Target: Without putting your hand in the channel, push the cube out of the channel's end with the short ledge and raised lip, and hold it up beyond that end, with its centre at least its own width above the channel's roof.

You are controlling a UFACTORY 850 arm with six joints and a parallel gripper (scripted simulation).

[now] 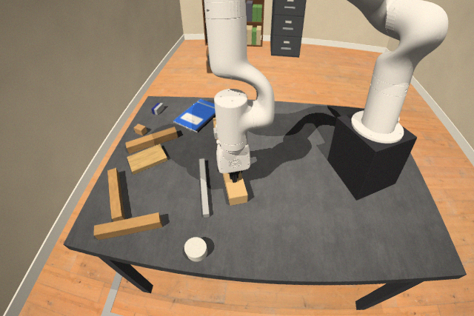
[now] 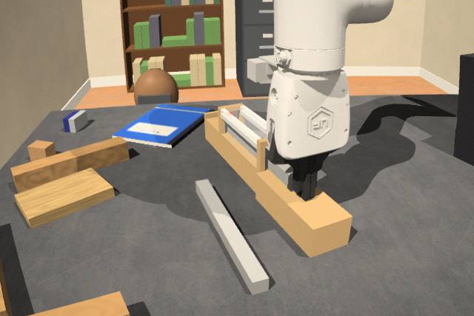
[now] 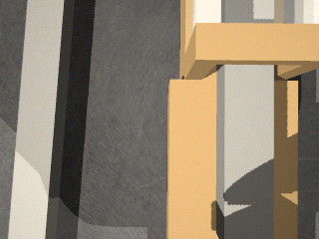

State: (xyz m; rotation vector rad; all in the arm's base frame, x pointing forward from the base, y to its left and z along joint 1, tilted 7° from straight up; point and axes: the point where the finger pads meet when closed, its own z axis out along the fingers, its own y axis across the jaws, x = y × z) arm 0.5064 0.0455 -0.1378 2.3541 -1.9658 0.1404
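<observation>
1. The cube point(image 2: 232, 113) appeared only as a small red patch at the far end of the channel point(image 2: 244, 152), between the white roof rails point(image 2: 240, 125); it lay inside the channel, on the side away from the gripper.
2. The channel was a long tan wooden trough lying on the dark table point(image 2: 382, 228), running from a far framed end beside the notebook to a solid block-like near end point(image 2: 321, 220).
3. A grey bar point(image 3: 246, 144) lay lengthwise in the open near section of the trough and passed under the tan cross-piece point(image 3: 254, 45) into the roofed part.
4. The gripper point(image 2: 305, 186) pointed straight down at the near end of the trough, behind the grey bar's end; its dark fingers were pressed together with nothing between them.
5. Whether the fingertips touched the bar's end could not be told from the exterior view.
6. A second, loose grey stick point(image 2: 229, 234) lay on the table just beside the channel, roughly parallel to it and apart from it.
7. A blue notebook point(image 2: 162, 125) lay near the channel's far end.
8. Several wooden blocks point(image 1: 147, 158), a small wooden cube point(image 1: 140, 129), an eraser point(image 1: 157, 107) and a white disc point(image 1: 195, 249) stood well apart to the side.
</observation>
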